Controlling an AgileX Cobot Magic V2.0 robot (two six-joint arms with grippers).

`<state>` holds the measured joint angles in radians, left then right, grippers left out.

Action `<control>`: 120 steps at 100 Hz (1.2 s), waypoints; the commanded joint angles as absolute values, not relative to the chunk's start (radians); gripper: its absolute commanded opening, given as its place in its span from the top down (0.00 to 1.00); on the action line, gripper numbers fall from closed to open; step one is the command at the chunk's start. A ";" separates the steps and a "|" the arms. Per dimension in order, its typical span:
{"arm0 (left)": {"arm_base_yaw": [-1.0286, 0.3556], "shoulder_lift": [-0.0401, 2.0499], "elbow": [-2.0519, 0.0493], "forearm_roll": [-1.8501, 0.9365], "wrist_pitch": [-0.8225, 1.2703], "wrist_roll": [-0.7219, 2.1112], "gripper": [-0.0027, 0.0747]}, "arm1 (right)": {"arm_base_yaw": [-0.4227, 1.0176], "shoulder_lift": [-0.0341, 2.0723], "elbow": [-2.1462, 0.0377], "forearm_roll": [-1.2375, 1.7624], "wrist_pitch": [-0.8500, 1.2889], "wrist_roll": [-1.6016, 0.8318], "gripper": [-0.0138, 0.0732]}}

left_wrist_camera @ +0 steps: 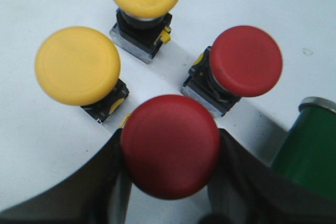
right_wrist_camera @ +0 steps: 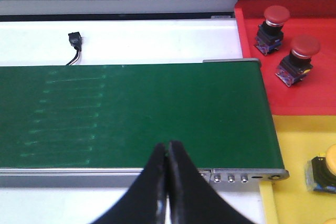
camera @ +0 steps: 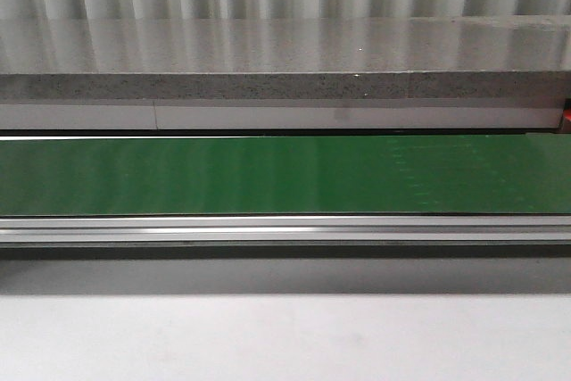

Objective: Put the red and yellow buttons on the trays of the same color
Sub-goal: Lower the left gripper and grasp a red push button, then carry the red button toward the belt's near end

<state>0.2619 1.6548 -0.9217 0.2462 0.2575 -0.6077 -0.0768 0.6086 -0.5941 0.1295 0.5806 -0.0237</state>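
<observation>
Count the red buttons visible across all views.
4. Two on the red tray. Two on the white table: one between the left pincer's fingers, one beside it.

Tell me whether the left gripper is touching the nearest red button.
Touching. In the left wrist view the left gripper has its jaws pressed against both sides of the nearest red button, with no gap visible.

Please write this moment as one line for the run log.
left gripper: fingers around red button | right gripper: shut, empty, over green belt | red tray: two red buttons
</observation>
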 commanded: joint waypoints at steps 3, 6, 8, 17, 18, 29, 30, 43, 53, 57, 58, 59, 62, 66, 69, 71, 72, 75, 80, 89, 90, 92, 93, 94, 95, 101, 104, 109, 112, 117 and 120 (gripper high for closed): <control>0.257 1.549 -0.948 0.247 0.244 -0.610 0.99 | -0.075 0.604 -0.620 0.128 0.517 -0.033 0.92; 0.257 1.524 -0.948 0.247 0.252 -0.610 0.99 | -0.075 0.604 -0.620 0.128 0.517 -0.033 0.92; 0.257 1.514 -0.948 0.247 0.256 -0.608 0.99 | -0.075 0.604 -0.620 0.128 0.517 -0.033 0.92; 0.251 1.445 -0.948 0.245 0.282 -0.585 0.99 | -0.075 0.604 -0.620 0.128 0.517 -0.033 0.92; 0.249 1.434 -0.948 0.245 0.286 -0.584 0.99 | -0.075 0.604 -0.620 0.128 0.517 -0.033 0.92; 0.212 1.361 -0.948 0.245 0.324 -0.555 0.99 | -0.075 0.604 -0.620 0.128 0.517 -0.033 0.92; 0.205 1.352 -0.948 0.245 0.328 -0.550 0.99 | -0.075 0.604 -0.620 0.128 0.517 -0.033 0.92; 0.129 1.302 -0.948 0.243 0.381 -0.496 0.99 | -0.075 0.604 -0.620 0.128 0.517 -0.033 0.92; 0.067 1.297 -0.948 0.243 0.438 -0.480 0.99 | -0.075 0.604 -0.620 0.128 0.517 -0.033 0.92; 0.048 1.299 -0.948 0.243 0.460 -0.480 0.99 | -0.075 0.604 -0.620 0.128 0.517 -0.033 0.92; 0.040 1.299 -0.948 0.243 0.465 -0.480 0.99 | -0.075 0.604 -0.620 0.128 0.517 -0.033 0.92; 0.037 1.302 -0.948 0.243 0.467 -0.480 0.99 | -0.075 0.604 -0.620 0.128 0.517 -0.033 0.92; 0.019 1.302 -0.948 0.243 0.473 -0.478 0.99 | -0.075 0.604 -0.620 0.128 0.517 -0.033 0.92; 0.003 1.306 -0.948 0.243 0.478 -0.476 0.99 | -0.075 0.604 -0.620 0.128 0.517 -0.033 0.92; -0.011 1.308 -0.948 0.243 0.480 -0.470 0.99 | -0.075 0.604 -0.620 0.128 0.517 -0.033 0.92; -0.016 1.310 -0.948 0.243 0.480 -0.462 0.99 | -0.075 0.604 -0.620 0.128 0.517 -0.033 0.92; -0.021 1.313 -0.948 0.243 0.480 -0.460 0.99 | -0.075 0.604 -0.620 0.128 0.517 -0.033 0.92; -0.029 1.319 -0.948 0.243 0.485 -0.456 0.99 | -0.075 0.604 -0.620 0.128 0.517 -0.033 0.92; -0.039 1.331 -0.948 0.243 0.492 -0.456 0.99 | -0.075 0.604 -0.620 0.128 0.517 -0.033 0.92; -0.048 1.359 -0.948 0.241 0.498 -0.456 0.99 | -0.075 0.605 -0.620 0.128 0.516 -0.033 0.92; -0.048 1.361 -0.948 0.241 0.498 -0.456 0.99 | -0.075 0.605 -0.620 0.128 0.516 -0.033 0.92; -0.048 1.368 -0.948 0.239 0.498 -0.456 0.99 | -0.075 0.605 -0.620 0.128 0.516 -0.033 0.92; -0.048 1.373 -0.948 0.239 0.498 -0.456 0.99 | -0.075 0.605 -0.620 0.128 0.516 -0.033 0.92; -0.048 1.375 -0.948 0.236 0.498 -0.456 0.99 | -0.075 0.605 -0.620 0.128 0.516 -0.033 0.92; -0.048 1.379 -0.948 0.236 0.498 -0.456 0.99 | -0.075 0.605 -0.620 0.128 0.516 -0.033 0.92; -0.048 1.393 -0.948 0.228 0.498 -0.456 0.99 | -0.075 0.606 -0.620 0.128 0.516 -0.033 0.92; -0.048 1.398 -0.948 0.228 0.498 -0.456 0.99 | -0.075 0.608 -0.620 0.128 0.516 -0.033 0.92; -0.048 1.406 -0.948 0.228 0.500 -0.456 0.99 | -0.075 0.608 -0.620 0.128 0.516 -0.033 0.92; -0.048 1.410 -0.948 0.228 0.506 -0.456 0.99 | -0.075 0.608 -0.620 0.128 0.516 -0.033 0.92; -0.048 1.412 -0.948 0.228 0.512 -0.454 0.99 | -0.075 0.608 -0.620 0.128 0.516 -0.033 0.92; -0.048 1.414 -0.948 0.228 0.516 -0.454 0.99 | -0.075 0.608 -0.620 0.128 0.516 -0.033 0.92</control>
